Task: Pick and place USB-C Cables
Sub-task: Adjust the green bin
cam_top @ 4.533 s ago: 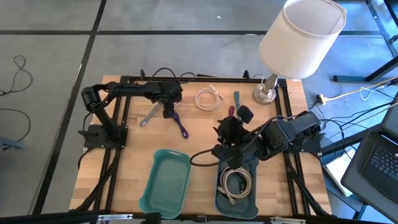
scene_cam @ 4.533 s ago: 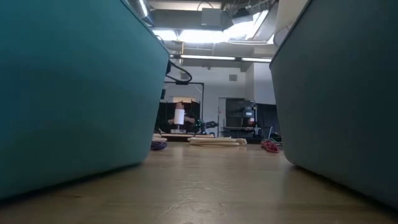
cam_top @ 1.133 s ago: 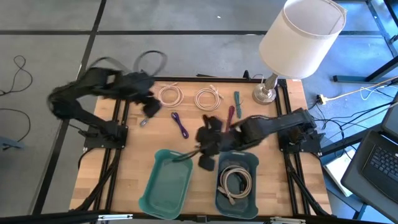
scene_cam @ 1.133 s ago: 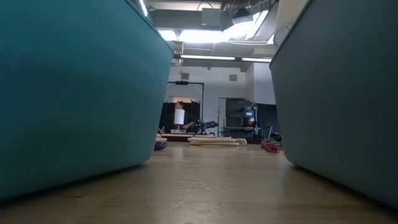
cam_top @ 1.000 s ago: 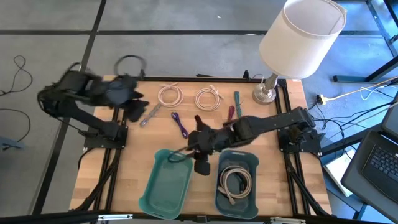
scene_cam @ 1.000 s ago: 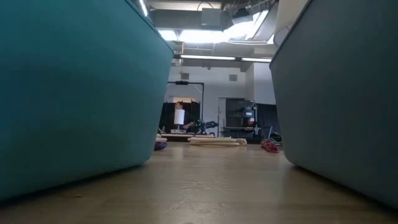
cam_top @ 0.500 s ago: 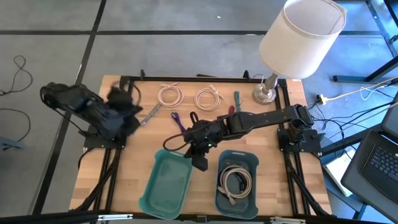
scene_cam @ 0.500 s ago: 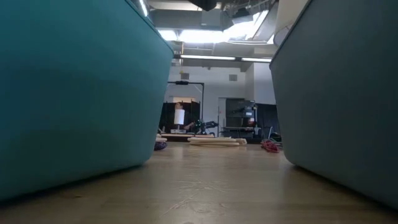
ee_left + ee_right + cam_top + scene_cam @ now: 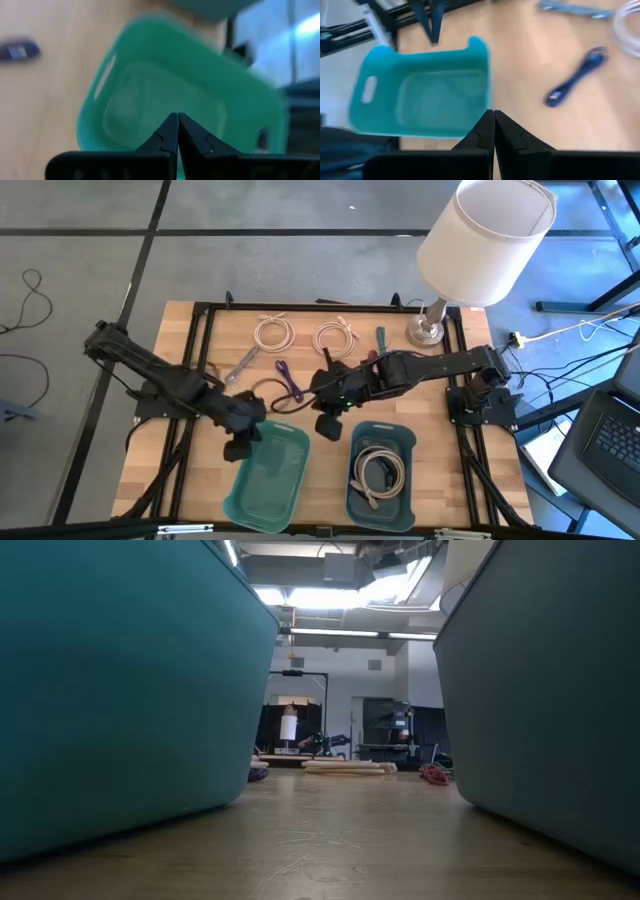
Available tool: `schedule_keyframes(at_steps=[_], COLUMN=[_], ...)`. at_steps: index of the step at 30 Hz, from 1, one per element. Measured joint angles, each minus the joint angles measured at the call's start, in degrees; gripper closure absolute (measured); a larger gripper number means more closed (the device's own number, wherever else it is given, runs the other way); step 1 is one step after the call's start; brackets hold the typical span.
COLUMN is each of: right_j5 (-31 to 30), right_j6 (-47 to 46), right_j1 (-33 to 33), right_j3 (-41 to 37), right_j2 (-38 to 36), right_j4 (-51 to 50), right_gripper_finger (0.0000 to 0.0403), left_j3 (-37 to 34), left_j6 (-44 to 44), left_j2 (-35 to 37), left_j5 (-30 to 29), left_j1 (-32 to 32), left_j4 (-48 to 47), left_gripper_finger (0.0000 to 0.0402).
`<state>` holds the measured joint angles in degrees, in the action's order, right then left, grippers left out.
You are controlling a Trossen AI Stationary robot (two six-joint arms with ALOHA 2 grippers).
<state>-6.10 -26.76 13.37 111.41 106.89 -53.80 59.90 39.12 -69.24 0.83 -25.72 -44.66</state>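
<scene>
High view: the wooden counter [image 9: 200, 480] carries a lamp [image 9: 478, 250] at its far right corner and two teal trays at the near edge. The left tray [image 9: 268, 475] appears empty; the right tray [image 9: 382, 475] holds one white coil [image 9: 378, 473]. Two more white coils [image 9: 272, 333] lie near the far edge, a purple lead [image 9: 290, 383] between them and the trays. Left hand [image 9: 240, 442], fingers closed, hangs over the left tray's corner; right hand [image 9: 328, 423], also closed, sits between the trays.

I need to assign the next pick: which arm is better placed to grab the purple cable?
Right. The right gripper hangs beside the purple cable mid-table, while the left gripper sits over the empty tray, farther from it. Both are shut, so either must open first.
</scene>
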Motion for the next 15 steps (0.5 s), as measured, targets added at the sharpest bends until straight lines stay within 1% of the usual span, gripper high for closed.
schedule_keyframes(at_steps=[3,5,9,15], right_j5=[-3.9,-5.7,-7.4,-7.4], right_j6=[0.0,0.0,0.0,-0.1], right_j1=[0.4,0.6,1.1,2.1], right_j3=[0.4,0.5,0.5,0.5], right_j2=[-1.4,-2.4,-3.0,-3.2], right_j4=[-0.5,-0.5,-0.4,-0.4], right_gripper_finger=[0.0396,0.0394,0.0392,0.0392], left_j3=[-1.3,-1.5,-1.5,-1.4], left_j6=[-3.0,-6.2,-13.2,-20.4], left_j2=[-4.6,-7.9,-13.5,-20.1], left_j5=[5.0,7.0,7.9,7.6], left_j1=[1.9,3.5,7.0,14.2], left_j4=[0.1,0.0,0.4,0.3], left_gripper_finger=[0.0401,0.0400,0.0401,0.0401])
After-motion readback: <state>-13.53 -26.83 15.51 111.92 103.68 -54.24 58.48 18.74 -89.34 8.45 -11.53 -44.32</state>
